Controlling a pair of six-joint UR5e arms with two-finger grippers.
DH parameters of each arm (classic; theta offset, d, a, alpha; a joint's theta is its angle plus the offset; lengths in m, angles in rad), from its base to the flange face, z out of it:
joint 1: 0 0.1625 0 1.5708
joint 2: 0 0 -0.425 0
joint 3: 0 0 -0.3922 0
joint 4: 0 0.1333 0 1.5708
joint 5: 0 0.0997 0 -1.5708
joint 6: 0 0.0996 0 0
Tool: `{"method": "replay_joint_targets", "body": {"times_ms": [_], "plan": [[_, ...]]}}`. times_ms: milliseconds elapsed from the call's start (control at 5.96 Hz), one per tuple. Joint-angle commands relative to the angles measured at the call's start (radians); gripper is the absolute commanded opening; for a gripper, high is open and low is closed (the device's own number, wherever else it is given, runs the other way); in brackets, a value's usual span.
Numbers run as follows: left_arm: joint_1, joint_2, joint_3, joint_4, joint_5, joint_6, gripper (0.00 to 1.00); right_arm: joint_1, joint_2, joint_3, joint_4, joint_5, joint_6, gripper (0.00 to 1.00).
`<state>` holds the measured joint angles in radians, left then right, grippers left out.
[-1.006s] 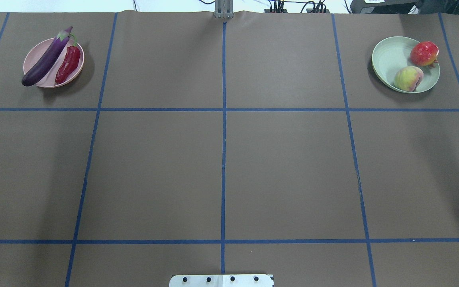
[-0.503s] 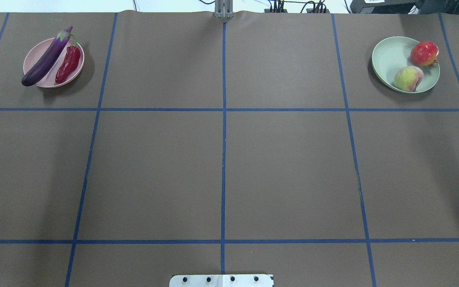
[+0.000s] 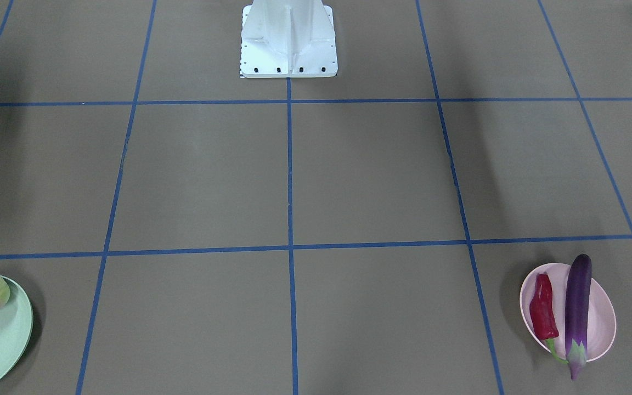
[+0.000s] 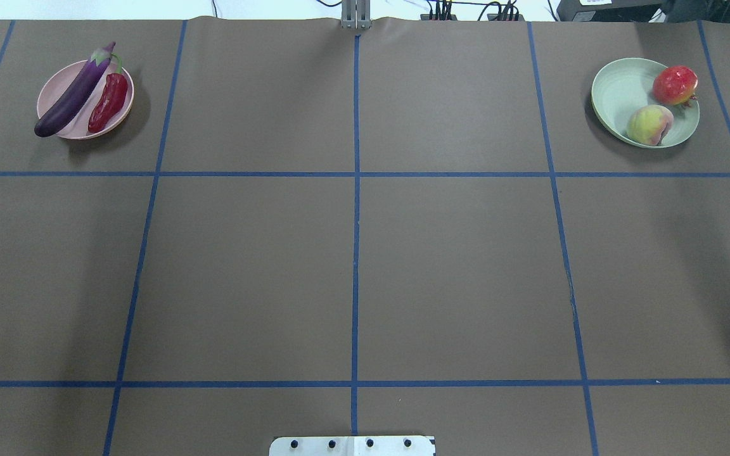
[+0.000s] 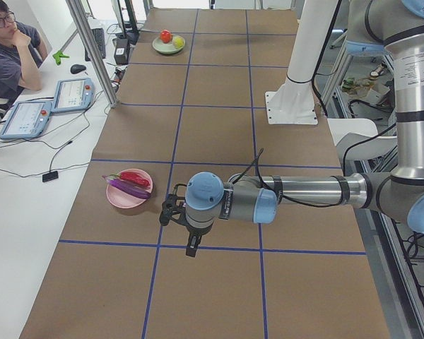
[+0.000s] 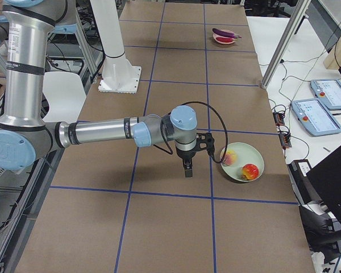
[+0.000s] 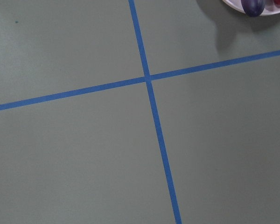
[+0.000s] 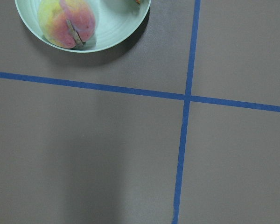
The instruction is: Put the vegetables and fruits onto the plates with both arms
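The pink plate (image 4: pixel 54 101) at the far left holds the purple eggplant (image 4: pixel 73 92) and the red chili (image 4: pixel 108 101). The green plate (image 4: pixel 618 88) at the far right holds the peach (image 4: pixel 650 125) and the red pomegranate (image 4: pixel 675 84). My left gripper (image 5: pixel 191 248) shows only in the exterior left view; it hangs above the table a short way from the pink plate (image 5: pixel 120 198). My right gripper (image 6: pixel 187 170) shows only in the exterior right view, close beside the green plate (image 6: pixel 250 156). I cannot tell whether either is open or shut. Nothing shows between their fingers.
Blue tape lines divide the brown table cover into squares. The white base block (image 4: pixel 352 445) stands at the near middle edge. An operator (image 5: pixel 7 42) sits beyond the table's far side, with tablets (image 5: pixel 71 95) and cables there. A metal post (image 5: pixel 92 49) stands at that edge.
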<state>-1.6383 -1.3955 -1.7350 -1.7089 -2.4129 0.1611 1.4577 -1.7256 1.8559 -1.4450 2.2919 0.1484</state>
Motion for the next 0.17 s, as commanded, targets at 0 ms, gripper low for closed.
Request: {"method": "replay_joint_targets", "body": {"times_ms": [0], "plan": [[0.002, 0.0, -0.001, 0.0, 0.0, 0.0, 1.0, 0.0, 0.0, -0.001, 0.0, 0.0, -0.001, 1.0]]}}
